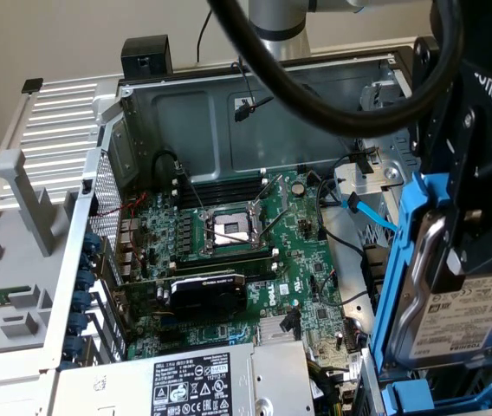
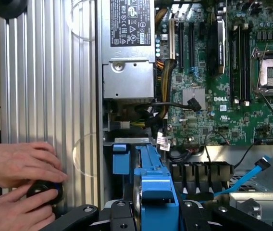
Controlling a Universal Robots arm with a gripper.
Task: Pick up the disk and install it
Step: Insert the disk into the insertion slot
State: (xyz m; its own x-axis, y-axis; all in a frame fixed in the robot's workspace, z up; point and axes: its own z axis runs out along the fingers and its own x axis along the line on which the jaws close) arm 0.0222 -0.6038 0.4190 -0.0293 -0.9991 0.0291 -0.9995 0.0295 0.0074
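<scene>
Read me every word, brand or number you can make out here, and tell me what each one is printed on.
"DELL": white letters on the green motherboard.
Power supply label: certification symbols and fine print, too small to read.
White label on the disk: print too blurred to read.

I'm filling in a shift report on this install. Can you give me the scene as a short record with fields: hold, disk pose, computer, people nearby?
hold: gripper closed on the disk by its blue frame
disk pose: on edge at the exterior view's right, label showing, above the blue bay rails
computer: computer case open, motherboard and power supply exposed
people nearby: two hands on the ribbed panel, around a black round foot
</scene>
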